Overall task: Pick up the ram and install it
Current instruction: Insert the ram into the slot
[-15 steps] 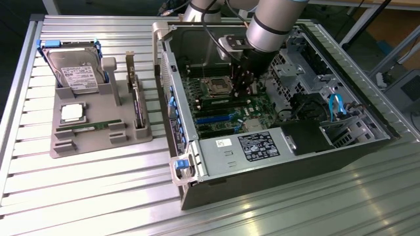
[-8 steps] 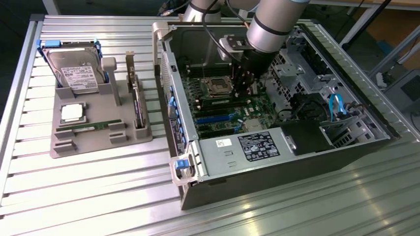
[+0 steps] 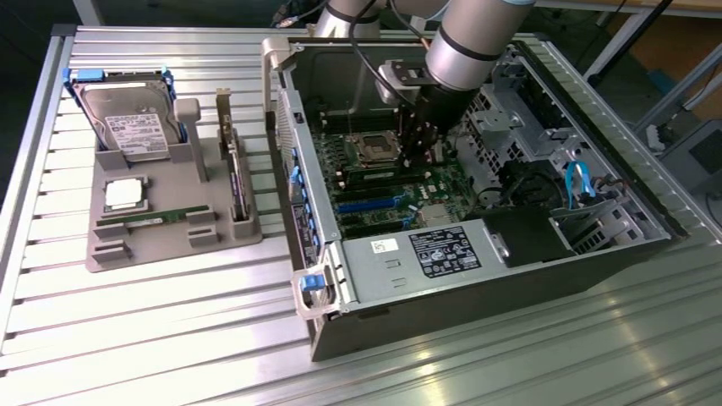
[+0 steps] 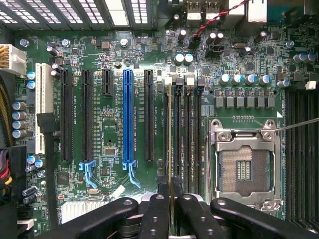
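Note:
My gripper is inside the open computer case, low over the motherboard. Its two dark fingers are shut on the ram, a thin stick seen edge-on. The ram stands along the black memory slots beside the empty processor socket. Whether it is seated in a slot I cannot tell. From the exterior view, the gripper points straight down beside the socket, and the held ram shows as a green stick reaching left from it.
On the exterior view's left a grey tray holds a hard drive, a silver processor chip, a bracketed card and a slim green stick. Drive bays and blue cables crowd the case on the exterior view's right.

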You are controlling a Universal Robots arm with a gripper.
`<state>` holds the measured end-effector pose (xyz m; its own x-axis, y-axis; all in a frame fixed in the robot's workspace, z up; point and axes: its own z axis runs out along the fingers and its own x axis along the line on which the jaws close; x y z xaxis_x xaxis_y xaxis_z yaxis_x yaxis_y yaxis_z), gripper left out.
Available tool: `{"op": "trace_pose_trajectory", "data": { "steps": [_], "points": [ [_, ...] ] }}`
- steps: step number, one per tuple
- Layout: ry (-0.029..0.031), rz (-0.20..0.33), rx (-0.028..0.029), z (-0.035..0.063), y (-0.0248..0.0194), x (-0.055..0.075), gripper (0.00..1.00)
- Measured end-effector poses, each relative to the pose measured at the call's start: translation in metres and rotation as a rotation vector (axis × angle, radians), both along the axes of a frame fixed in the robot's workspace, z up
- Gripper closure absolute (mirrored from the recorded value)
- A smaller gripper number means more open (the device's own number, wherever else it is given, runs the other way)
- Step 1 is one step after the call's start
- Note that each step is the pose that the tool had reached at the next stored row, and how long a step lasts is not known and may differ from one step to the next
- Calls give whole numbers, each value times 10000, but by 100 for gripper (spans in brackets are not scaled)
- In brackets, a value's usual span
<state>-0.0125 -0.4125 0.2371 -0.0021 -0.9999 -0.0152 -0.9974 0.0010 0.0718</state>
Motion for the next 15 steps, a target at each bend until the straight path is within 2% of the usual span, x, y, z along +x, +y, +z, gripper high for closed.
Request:
{"op": "trace_pose_trajectory", "data": {
  "steps": [5, 15],
  "points": [
    [0, -22, 1, -36, 4, 0, 87],
    [3, -23, 1, -37, 4, 11, 87]
  ]
}}
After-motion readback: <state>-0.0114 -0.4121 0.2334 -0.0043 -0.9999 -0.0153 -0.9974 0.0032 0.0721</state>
